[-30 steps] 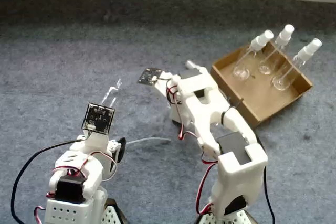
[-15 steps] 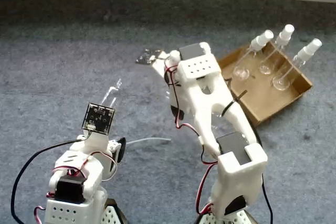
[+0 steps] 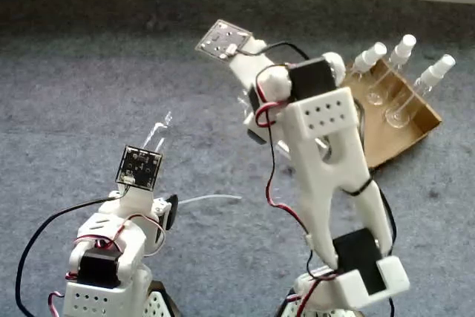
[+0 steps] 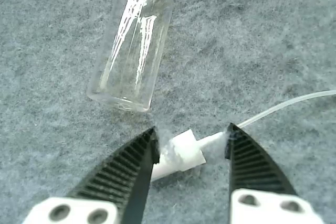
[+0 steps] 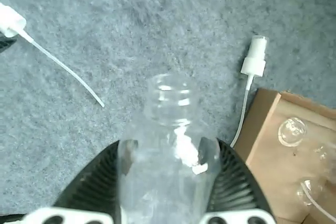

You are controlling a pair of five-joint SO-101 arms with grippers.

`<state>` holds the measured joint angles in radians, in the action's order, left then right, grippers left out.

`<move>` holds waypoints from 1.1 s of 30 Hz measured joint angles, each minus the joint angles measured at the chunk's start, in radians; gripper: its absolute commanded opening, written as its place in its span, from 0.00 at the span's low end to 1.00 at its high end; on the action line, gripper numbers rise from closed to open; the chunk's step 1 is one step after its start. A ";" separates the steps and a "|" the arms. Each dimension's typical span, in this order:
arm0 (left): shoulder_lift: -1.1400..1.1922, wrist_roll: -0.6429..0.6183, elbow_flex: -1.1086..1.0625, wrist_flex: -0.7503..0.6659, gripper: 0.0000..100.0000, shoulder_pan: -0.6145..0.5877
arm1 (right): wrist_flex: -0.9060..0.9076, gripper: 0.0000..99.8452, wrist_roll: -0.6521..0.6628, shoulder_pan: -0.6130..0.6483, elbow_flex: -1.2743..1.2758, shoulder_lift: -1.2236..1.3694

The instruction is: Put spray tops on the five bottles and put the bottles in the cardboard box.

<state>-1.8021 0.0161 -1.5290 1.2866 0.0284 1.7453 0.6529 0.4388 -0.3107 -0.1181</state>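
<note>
- Three capped bottles [image 3: 392, 72] are already lying in the cardboard box [image 3: 407, 140], spray heads pointing out over its far edge, so that share of the job is looking finished.
- The right gripper [image 5: 168, 148] is clenching an open bottle [image 5: 169, 124] by its body and holding it up above the carpet [image 3: 89, 72], with the bare neck pointing away from the wrist.
- The left gripper [image 4: 191, 132] is sitting low with its jaws spread to either side of a spray top [image 4: 181, 153] that is lying on the carpet. It is not clamping it yet, and the thin tube [image 4: 283, 106] is trailing out sideways.
- A second bottle [image 4: 134, 45], also uncapped, is lying on its side just beyond that gripper.
- Another spray top [image 5: 253, 59] is lying on the carpet right beside the box wall [image 5: 265, 129].
- By my reckoning two bottles are still waiting for tops and boxing. The likely step in hand is joining the grasped bottle with the top between the left jaws.
</note>
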 measured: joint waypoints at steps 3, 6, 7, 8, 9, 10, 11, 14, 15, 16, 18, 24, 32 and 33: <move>0.000 0.000 0.000 0.000 0.17 0.000 | 0.000 0.03 0.000 -0.002 0.120 -0.164; 0.000 0.000 0.009 0.005 0.17 -0.002 | 0.000 0.03 0.000 -0.002 0.262 -0.347; 0.000 0.003 0.025 0.012 0.17 -0.017 | -0.005 0.03 -0.002 -0.002 0.315 -0.407; 0.000 0.017 0.044 0.020 0.17 -0.037 | -0.021 0.03 -0.008 -0.003 0.373 -0.468; 0.000 0.041 0.064 0.031 0.17 -0.058 | -0.048 0.03 -0.020 -0.005 0.430 -0.528; 0.000 0.069 0.083 0.040 0.17 -0.078 | -0.080 0.03 -0.040 -0.005 0.499 -0.592; -0.002 0.094 0.103 0.049 0.17 -0.092 | -0.112 0.03 -0.064 -0.005 0.566 -0.654; -0.009 0.155 0.160 0.075 0.17 -0.095 | -0.216 0.03 -0.149 -0.005 0.781 -0.835; -0.008 0.172 0.178 0.080 0.17 -0.098 | -0.245 0.03 -0.170 -0.005 0.850 -0.893; -0.006 0.189 0.196 0.083 0.17 -0.104 | -0.270 0.03 -0.187 -0.005 0.913 -0.951; -0.005 0.222 0.230 0.086 0.17 -0.104 | -0.296 0.03 -0.203 -0.005 1.025 -1.060; 0.000 0.336 0.310 0.132 0.17 -0.106 | -0.336 0.03 -0.209 -0.005 1.244 -1.310; 0.049 0.417 0.440 0.180 0.12 -0.150 | -0.535 0.03 -0.212 -0.005 1.533 -1.473; 0.084 0.428 0.466 0.180 0.12 -0.172 | -0.557 0.03 -0.212 -0.005 1.570 -1.481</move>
<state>-1.7177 0.4442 -1.0625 1.4661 -0.1435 1.1884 0.4411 0.4342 1.2589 -1.5988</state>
